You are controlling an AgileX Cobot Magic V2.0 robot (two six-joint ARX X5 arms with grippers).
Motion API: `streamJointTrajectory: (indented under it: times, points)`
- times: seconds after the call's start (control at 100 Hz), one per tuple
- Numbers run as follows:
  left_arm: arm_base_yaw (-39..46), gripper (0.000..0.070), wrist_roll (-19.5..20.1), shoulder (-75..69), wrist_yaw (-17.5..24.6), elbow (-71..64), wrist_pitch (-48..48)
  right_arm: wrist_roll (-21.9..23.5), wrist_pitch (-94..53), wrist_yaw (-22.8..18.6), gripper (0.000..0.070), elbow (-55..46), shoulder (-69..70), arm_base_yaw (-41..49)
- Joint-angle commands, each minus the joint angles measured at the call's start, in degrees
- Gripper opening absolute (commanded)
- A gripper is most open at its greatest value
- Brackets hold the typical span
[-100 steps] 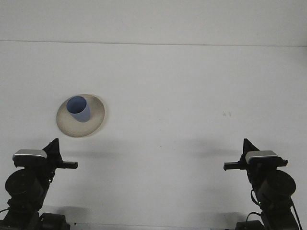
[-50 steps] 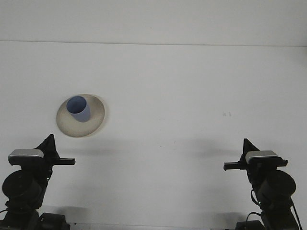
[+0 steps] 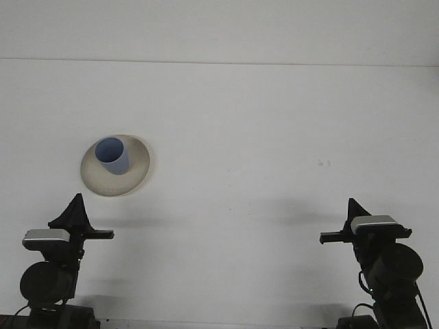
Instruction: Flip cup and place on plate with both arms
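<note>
Standing upright with its mouth open to the ceiling, the small blue plastic cup (image 3: 112,155) sits on the round beige plate (image 3: 140,162), toward the plate's far-left part, on the left half of the white table (image 3: 274,137). By the look of it the flip and the placement are already done, so the step in hand reads as pulling the arms away and parking them.

The left tool (image 3: 77,226) hangs at the near-left edge of the scene, well apart from the plate and nearer than it; the right tool (image 3: 346,232) hangs at the near-right edge, far from everything. Each is seen side-on as a dark wedge with a short bar, and whether the fingers are spread or closed cannot be told from this angle. Neither one carries anything that can be seen.

To finish well, the left arm should stay low and near, clear of the plate's rim, since any sweep toward the far side could knock the light cup over. The right arm has free space and needs only to settle.
</note>
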Motion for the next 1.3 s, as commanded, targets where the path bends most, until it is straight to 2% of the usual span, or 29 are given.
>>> streamJointTrajectory:
  times: [0.0,0.46,1.29]
  points:
    - [0.0,0.0011,-0.2,-1.8,-0.3,-2.6,2.7,0.3,0.6,0.0,0.0,0.3,0.0,0.1]
    - [0.5,0.0011,-0.7,-10.1,-0.2,-14.9,8.1,0.3,0.6,0.0,0.0,0.3,0.0,0.1]
    - [0.6,0.0011,-1.9,-10.1,0.2,-14.9,8.0,0.3,0.6,0.0,0.0,0.3,0.0,0.1]
